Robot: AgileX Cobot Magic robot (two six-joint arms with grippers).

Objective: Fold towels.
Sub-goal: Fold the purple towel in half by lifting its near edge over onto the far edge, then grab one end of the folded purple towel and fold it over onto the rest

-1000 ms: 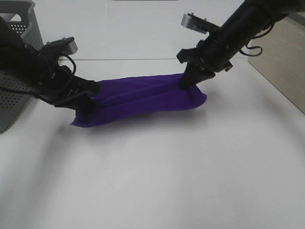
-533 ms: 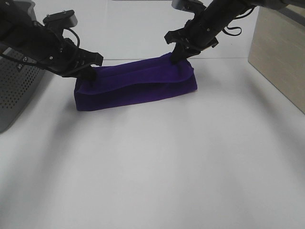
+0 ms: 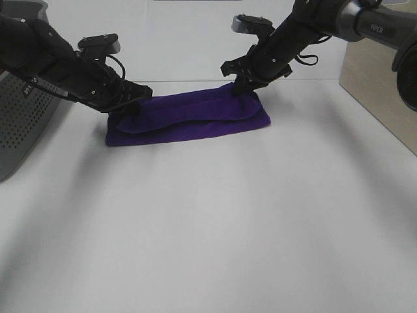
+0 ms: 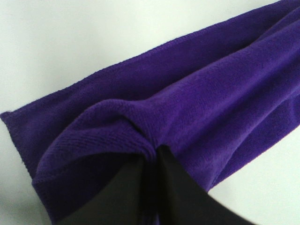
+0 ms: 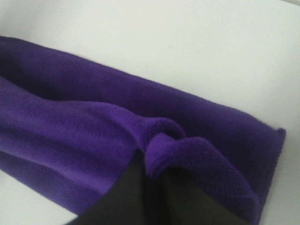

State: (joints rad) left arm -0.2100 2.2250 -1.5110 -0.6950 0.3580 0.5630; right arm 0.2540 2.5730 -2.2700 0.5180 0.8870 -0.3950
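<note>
A deep purple towel [image 3: 189, 119] lies as a long folded strip on the white table, near me, in the exterior high view. My left gripper [image 3: 128, 108] is shut on the towel's left end, low over the table. My right gripper [image 3: 242, 89] is shut on its right end. In the left wrist view the black fingers [image 4: 173, 187] pinch a fold of purple cloth [image 4: 187, 103]. In the right wrist view the fingers [image 5: 136, 187] pinch a rolled edge of the cloth [image 5: 70, 122]. No white tag shows.
A grey perforated basket [image 3: 19, 111] stands at the far left edge of the table. A tan board [image 3: 381, 85] stands at the right. The white table [image 3: 215, 222] stretches wide in front of the towel.
Both grippers carried the towel's upper edge toward me and lowered it onto the rest. The towel went from a raised, draped bundle to a flatter folded strip.
</note>
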